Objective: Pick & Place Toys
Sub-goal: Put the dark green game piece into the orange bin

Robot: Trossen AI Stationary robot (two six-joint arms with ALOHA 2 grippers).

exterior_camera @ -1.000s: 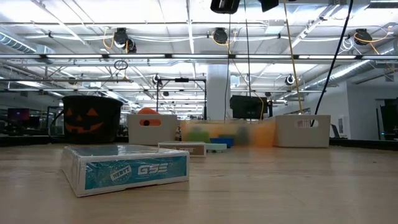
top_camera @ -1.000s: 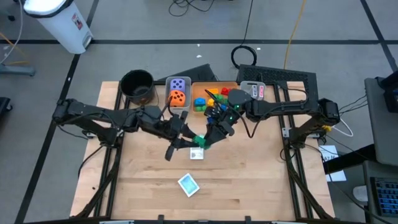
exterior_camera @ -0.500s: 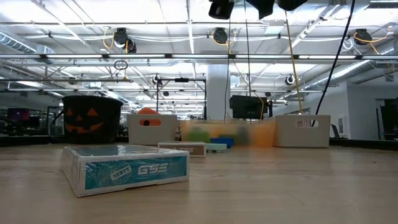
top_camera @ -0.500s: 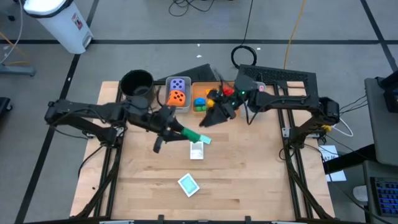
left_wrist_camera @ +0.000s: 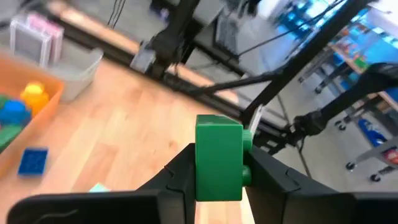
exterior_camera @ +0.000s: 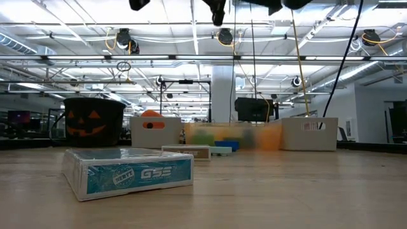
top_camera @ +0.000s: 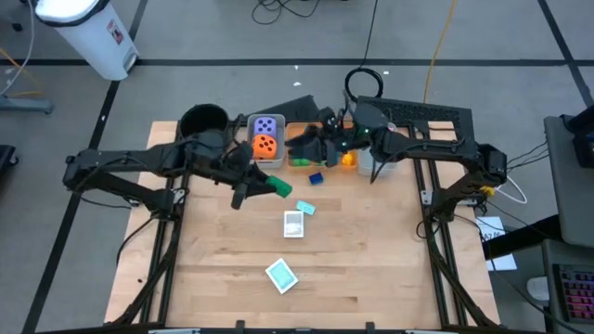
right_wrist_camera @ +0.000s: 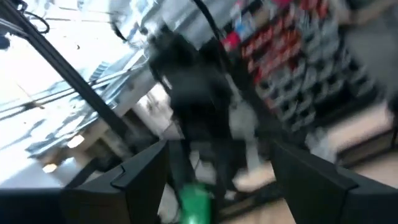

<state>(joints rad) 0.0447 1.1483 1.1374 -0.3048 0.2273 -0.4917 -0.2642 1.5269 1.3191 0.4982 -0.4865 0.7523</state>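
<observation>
green brick: your left gripper has its fingers clamped on it, held in the air over the table just in front of the grey bin. step in hand, by judgement, is carrying it to a bin; next you must bring it over the orange bin of bricks and let go. its long axis stands along the fingers, pointing away from the wrist, roughly toward the table's right side. right gripper hangs over the bins; its fingers are apart. teal card and white card lie on the table.
</observation>
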